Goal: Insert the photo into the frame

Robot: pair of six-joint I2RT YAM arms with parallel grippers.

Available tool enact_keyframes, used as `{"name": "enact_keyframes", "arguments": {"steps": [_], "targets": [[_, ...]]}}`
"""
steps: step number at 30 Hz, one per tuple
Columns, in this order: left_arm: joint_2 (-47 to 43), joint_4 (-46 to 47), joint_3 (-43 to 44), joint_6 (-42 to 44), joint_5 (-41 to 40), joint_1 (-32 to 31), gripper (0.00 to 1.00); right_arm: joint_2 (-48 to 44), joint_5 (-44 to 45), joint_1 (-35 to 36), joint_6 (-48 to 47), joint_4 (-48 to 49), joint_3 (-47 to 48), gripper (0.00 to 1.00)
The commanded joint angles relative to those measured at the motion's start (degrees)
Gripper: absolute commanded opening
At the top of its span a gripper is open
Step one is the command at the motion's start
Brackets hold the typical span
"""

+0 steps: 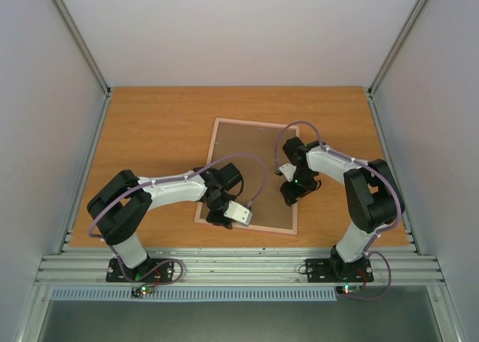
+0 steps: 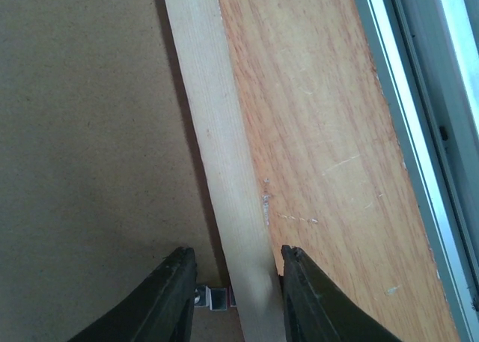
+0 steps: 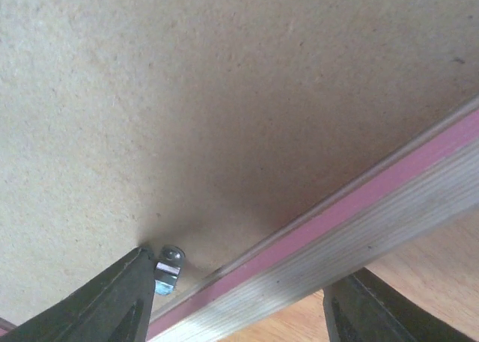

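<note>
The frame (image 1: 212,144) lies face down on the table, with the brown backing board (image 1: 251,151) filling its back. The photo is not in view. My left gripper (image 1: 217,218) is open at the frame's near left corner. In the left wrist view its jaws (image 2: 236,263) straddle the pale wood rim (image 2: 217,132), with a small metal clip (image 2: 211,298) between them. My right gripper (image 1: 290,196) is open at the frame's right side. In the right wrist view it (image 3: 247,271) straddles the pink-edged rim (image 3: 359,215), its left finger beside a metal tab (image 3: 168,267) on the board (image 3: 224,95).
The orange wood table (image 1: 150,132) is enclosed by white walls at left, right and back. A metal rail (image 1: 239,266) runs along the near edge, close to the left gripper in the left wrist view (image 2: 419,95).
</note>
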Motion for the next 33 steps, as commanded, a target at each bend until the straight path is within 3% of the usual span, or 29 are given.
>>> {"name": "enact_keyframes", "arguments": {"steps": [1, 8, 13, 19, 25, 33], "targets": [[0.91, 2.99, -0.99, 0.72, -3.47, 0.10, 0.33, -0.08, 5.55, 0.17, -3.83, -0.66, -1.63, 0.58], [0.61, 3.06, -1.63, 0.89, -3.66, 0.08, 0.31, 0.06, 5.89, 0.17, -6.77, -0.18, -2.66, 0.46], [0.28, 2.94, -1.91, 1.20, -3.57, 0.12, 0.29, -0.55, 7.33, 0.17, -7.50, -0.37, -2.39, 0.44], [-1.61, 3.26, -0.26, -1.32, -3.07, 0.31, 0.36, -2.36, -0.29, -0.17, -4.90, -3.59, 2.37, 0.59], [-5.35, 2.75, 2.98, -7.75, -0.53, 2.55, 0.45, -1.75, -5.56, -4.83, -3.14, -3.78, 10.05, 0.69], [-5.35, 3.30, 3.43, -12.06, -1.81, 6.71, 0.47, 8.80, -5.23, -9.84, 1.88, -4.39, 25.53, 0.82]]}}
